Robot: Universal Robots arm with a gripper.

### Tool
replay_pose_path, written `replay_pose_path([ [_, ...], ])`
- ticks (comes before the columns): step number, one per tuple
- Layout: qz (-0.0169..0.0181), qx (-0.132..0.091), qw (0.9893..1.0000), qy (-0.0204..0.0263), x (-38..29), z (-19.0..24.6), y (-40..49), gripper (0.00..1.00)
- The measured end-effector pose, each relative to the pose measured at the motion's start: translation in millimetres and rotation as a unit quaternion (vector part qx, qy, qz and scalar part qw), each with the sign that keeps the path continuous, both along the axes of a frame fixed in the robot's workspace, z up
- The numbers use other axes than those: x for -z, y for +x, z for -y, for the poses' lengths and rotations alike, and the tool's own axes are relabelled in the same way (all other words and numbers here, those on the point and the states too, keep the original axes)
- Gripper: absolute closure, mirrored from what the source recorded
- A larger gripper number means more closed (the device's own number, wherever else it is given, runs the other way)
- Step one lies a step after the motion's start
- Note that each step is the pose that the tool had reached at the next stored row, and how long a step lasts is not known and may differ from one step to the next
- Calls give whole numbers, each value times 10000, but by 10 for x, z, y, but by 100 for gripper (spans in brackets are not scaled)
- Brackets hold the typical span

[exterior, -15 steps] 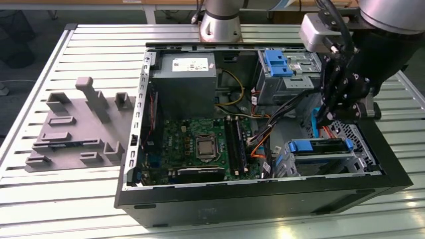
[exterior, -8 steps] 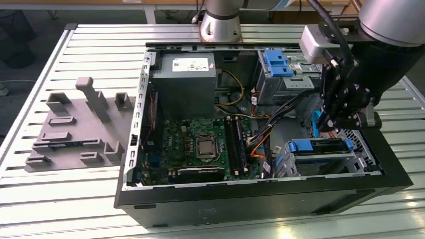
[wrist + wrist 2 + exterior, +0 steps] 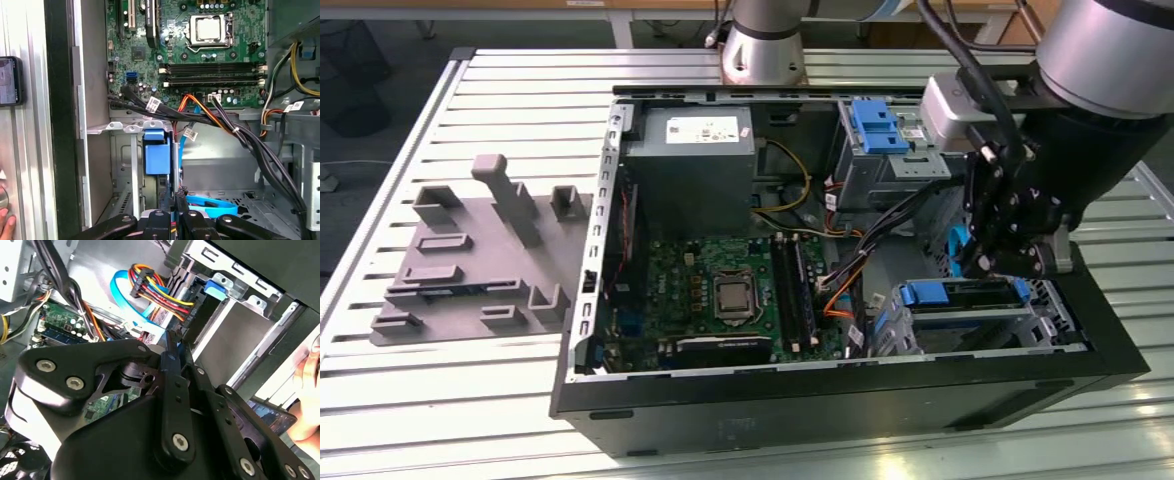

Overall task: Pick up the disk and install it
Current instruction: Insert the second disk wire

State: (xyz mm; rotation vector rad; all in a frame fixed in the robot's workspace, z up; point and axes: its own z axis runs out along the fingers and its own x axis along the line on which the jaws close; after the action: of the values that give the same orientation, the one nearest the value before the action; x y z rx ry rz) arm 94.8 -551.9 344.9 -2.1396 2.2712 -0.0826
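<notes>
"Hovering over the open computer case (image 3: pixel 841 400) on the slatted counter (image 3: pixel 494 390), the arm looks late in the job. Is the disk in?"

"It appears so. The disk (image 3: pixel 961 296), in its blue carrier, sits in the metal drive cage (image 3: pixel 897 330) at the case's corner on the exterior view's right, well apart from the grey fixture block (image 3: pixel 467 250). Whether it is fully seated cannot be told; any final seating is what seems left."

"And the jaws?"

"Drawn together, with nothing visible between them. In the first wrist view their tips sit just beside the edge of the carrier (image 3: pixel 157 156), above a loose blue cable (image 3: pixel 212 205) on the case floor."
</notes>
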Motion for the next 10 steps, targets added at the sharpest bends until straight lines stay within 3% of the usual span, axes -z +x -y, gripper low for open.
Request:
replay_pose_path([
  [6,48,0,10000,0,53,5,-4,84],
  [10,49,0,10000,0,65,5,-7,84],
])
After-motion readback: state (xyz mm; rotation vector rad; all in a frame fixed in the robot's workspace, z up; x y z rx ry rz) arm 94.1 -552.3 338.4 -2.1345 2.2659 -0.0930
